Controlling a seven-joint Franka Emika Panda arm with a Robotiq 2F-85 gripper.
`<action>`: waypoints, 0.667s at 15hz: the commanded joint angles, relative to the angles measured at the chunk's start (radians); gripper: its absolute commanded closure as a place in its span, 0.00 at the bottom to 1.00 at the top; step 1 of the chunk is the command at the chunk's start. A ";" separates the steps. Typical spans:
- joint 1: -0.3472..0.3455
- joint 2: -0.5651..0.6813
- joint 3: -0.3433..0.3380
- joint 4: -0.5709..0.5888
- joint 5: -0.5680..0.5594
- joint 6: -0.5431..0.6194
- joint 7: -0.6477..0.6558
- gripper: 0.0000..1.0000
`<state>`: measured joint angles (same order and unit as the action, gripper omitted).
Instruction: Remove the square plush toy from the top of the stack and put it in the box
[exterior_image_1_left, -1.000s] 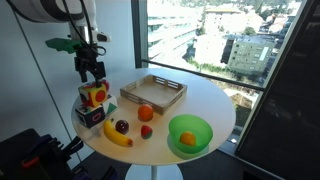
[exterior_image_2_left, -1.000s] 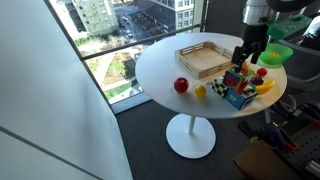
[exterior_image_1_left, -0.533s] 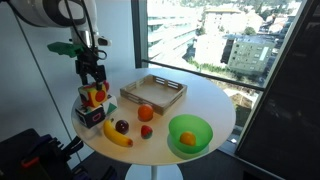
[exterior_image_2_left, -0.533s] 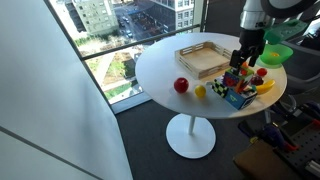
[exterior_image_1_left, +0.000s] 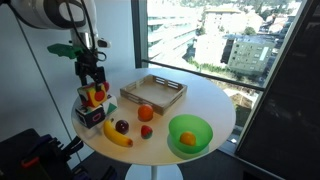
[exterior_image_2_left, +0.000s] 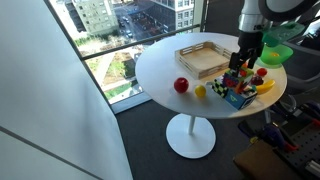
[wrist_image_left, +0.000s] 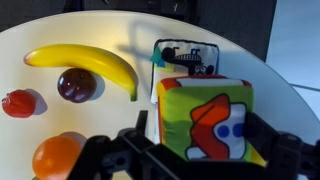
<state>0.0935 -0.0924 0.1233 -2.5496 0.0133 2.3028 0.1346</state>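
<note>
The square plush toy (exterior_image_1_left: 96, 96) sits on top of the stack, on the lower cube (exterior_image_1_left: 87, 114) with dark and white faces, at the table's edge. It also shows in an exterior view (exterior_image_2_left: 238, 80). In the wrist view the toy's green face with a red and white figure (wrist_image_left: 205, 118) fills the space between my fingers, and the lower cube (wrist_image_left: 185, 57) shows behind it. My gripper (exterior_image_1_left: 92, 84) (exterior_image_2_left: 244, 68) (wrist_image_left: 203, 145) is open, one finger on each side of the toy. The wooden box (exterior_image_1_left: 153, 95) (exterior_image_2_left: 204, 55) lies empty further along the table.
A banana (wrist_image_left: 85, 62), a dark plum (wrist_image_left: 77, 85), a strawberry (wrist_image_left: 20, 102) and an orange fruit (wrist_image_left: 55, 158) lie beside the stack. A green bowl (exterior_image_1_left: 190, 133) holds an orange. A red apple (exterior_image_2_left: 181, 85) and a lemon (exterior_image_2_left: 199, 92) lie near the table edge.
My gripper has come down a little over the top cube, so its fingers now straddle it. The stack and the fruit have not moved.
</note>
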 joint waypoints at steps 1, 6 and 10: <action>0.002 0.013 -0.004 -0.001 0.005 0.021 0.021 0.34; -0.005 -0.008 -0.014 0.015 0.011 -0.001 0.006 0.70; -0.016 -0.045 -0.036 0.040 0.017 -0.058 -0.004 1.00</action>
<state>0.0883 -0.1053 0.1018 -2.5323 0.0154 2.2987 0.1361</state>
